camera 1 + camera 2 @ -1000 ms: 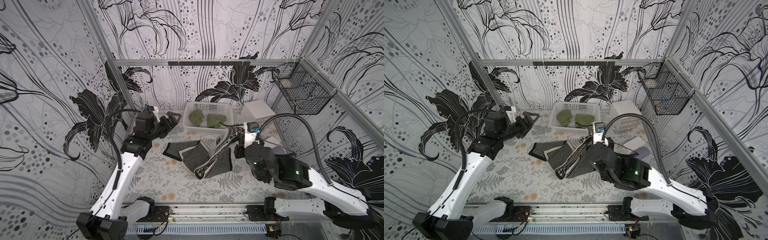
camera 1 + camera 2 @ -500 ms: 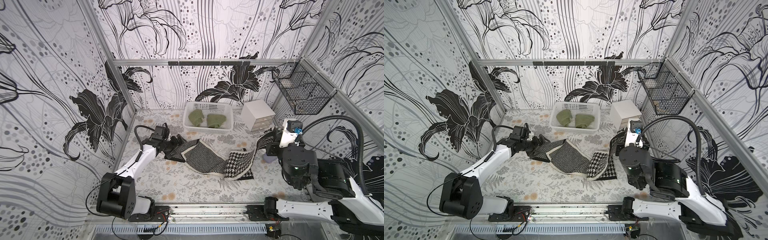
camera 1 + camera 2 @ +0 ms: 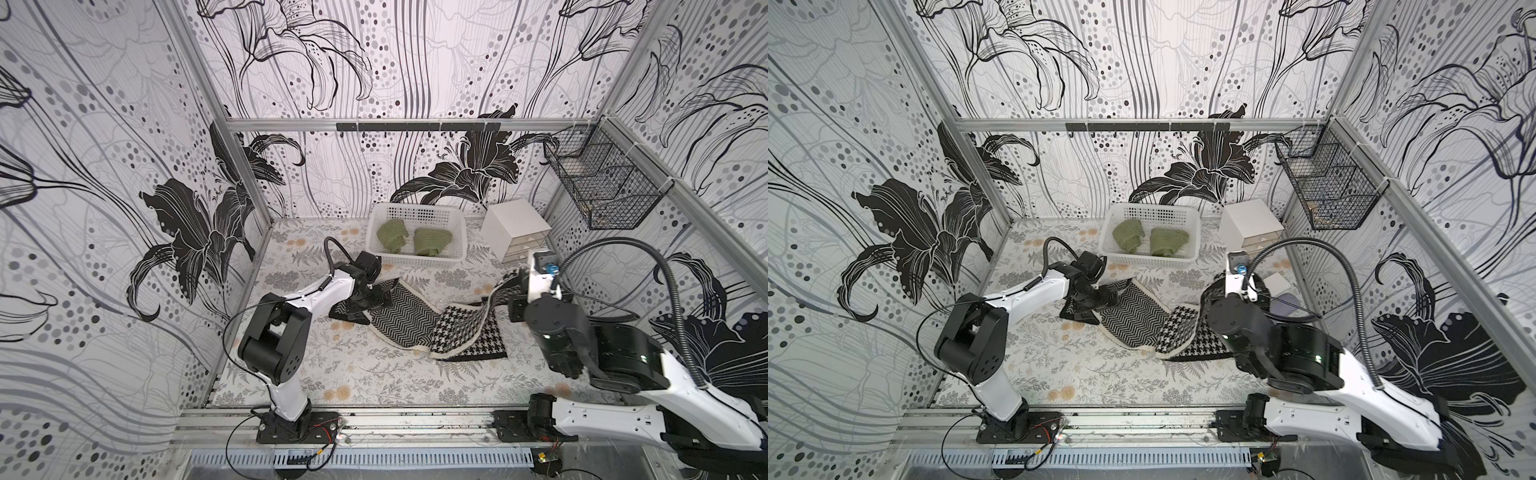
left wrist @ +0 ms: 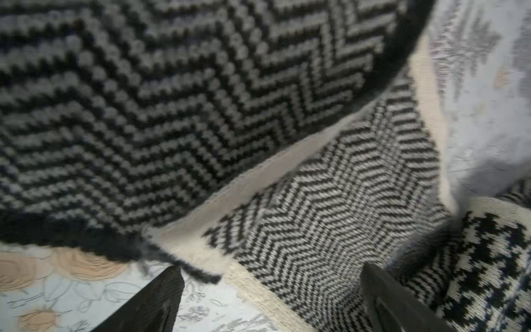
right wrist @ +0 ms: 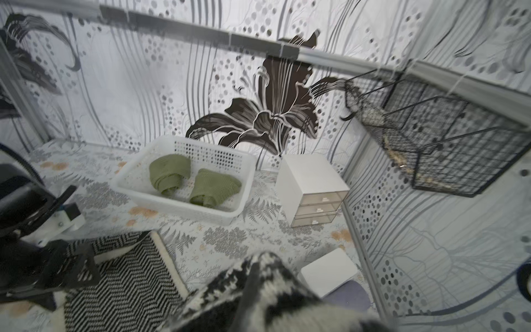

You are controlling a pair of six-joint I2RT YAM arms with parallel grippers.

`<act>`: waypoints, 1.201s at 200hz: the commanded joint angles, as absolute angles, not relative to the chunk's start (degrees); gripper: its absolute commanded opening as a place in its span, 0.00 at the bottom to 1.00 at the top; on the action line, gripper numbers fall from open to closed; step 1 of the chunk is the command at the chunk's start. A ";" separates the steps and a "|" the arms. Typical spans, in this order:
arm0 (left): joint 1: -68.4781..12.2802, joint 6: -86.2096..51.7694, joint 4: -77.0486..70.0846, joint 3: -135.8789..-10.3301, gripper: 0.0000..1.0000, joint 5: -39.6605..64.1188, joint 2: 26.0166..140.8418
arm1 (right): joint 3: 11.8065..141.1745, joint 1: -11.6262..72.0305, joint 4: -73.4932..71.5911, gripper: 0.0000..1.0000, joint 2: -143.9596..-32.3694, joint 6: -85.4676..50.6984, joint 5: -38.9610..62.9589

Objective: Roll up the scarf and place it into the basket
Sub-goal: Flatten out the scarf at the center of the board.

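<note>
Patterned scarf (image 3: 401, 318) lies mid-table; left gripper (image 3: 369, 303), jaws spread, sits over one end; right gripper (image 3: 516, 291) pinches the raised end near the table's right edge.

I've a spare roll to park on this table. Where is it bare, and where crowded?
Bare table: the front strip between scarf and rail, and the back corner left of the basket. Crowded: the middle under the scarf, and the right edge by the drawer box.

Top views look down; left wrist nears scarf (image 4: 330, 186), right wrist faces basket (image 5: 172, 207).
</note>
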State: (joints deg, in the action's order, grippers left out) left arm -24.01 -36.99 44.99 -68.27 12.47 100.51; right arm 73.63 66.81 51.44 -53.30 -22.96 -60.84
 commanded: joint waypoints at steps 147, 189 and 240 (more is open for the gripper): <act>-24.30 -31.59 48.08 -72.38 0.00 6.89 98.79 | 69.12 54.12 48.49 0.00 -113.15 -45.56 -12.05; -29.01 -32.68 50.10 -73.01 0.00 24.81 90.88 | 61.29 46.61 57.91 0.00 -106.25 -49.26 -21.46; -23.08 -43.01 38.33 -67.95 0.00 40.90 81.91 | 62.01 39.89 62.21 0.00 -88.77 -38.62 -27.41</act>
State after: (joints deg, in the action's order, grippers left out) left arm -30.37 -38.63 43.38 -69.71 32.82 84.40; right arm 60.93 40.01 57.49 -99.72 -45.52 -24.56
